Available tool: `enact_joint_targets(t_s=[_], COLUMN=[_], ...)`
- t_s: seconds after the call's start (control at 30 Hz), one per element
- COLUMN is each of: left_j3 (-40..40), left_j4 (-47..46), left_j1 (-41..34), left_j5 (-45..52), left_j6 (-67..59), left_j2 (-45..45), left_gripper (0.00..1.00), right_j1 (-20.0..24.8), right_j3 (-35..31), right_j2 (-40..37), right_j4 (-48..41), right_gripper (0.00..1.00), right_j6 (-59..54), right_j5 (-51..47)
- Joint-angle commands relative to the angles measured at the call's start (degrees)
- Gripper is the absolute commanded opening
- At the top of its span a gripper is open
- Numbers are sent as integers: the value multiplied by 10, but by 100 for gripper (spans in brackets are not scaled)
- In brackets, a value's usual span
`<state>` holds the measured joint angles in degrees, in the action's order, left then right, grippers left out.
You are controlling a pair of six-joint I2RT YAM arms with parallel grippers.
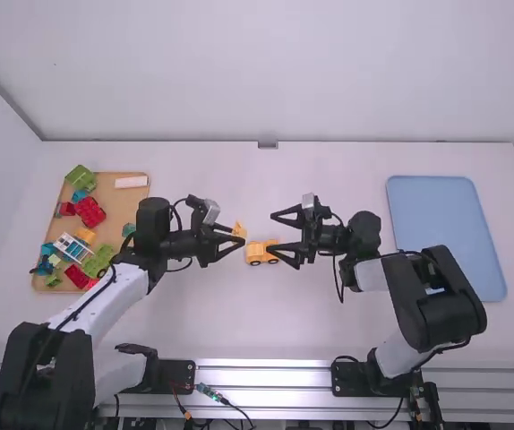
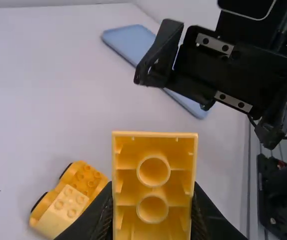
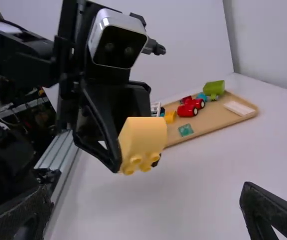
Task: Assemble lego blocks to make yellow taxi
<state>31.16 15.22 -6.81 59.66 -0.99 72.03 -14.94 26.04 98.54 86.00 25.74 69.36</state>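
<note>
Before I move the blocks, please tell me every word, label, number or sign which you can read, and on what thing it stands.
I can read no text here.
Yellow block in the left pincer: no letters or signs on its visible sides.
Yellow wheeled base: none visible.
Blue tray: none visible.
White flat piece on the wooden tray: nothing readable.

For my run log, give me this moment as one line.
left gripper: holding yellow block | right gripper: open, empty | wheeled yellow piece: on table
</note>
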Motion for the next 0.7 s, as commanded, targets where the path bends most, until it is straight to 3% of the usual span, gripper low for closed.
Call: enact_joint_targets(t_s=[0.0,0.07,0.3,0.67], left_j3=[-18,-26,-27,-25], left_j4=[38,70,90,150], left_j1=[-3,-3,-4,-4], left_j5=[57,62,76,84], left_j6=[17,36,47,56], left_j2=[-15,-15,-15,3], left_gripper=[2,2,2,2], right_j1=[-1,-1,-17,-35], right_j3=[-13,-4,70,121], right_j2=[-5,-5,-5,-5], right_j4=[29,21,-136,-172], right_gripper=[99,99,99,99], right_j6=[106,119,69,20], right_j5=[-6,14,65,100])
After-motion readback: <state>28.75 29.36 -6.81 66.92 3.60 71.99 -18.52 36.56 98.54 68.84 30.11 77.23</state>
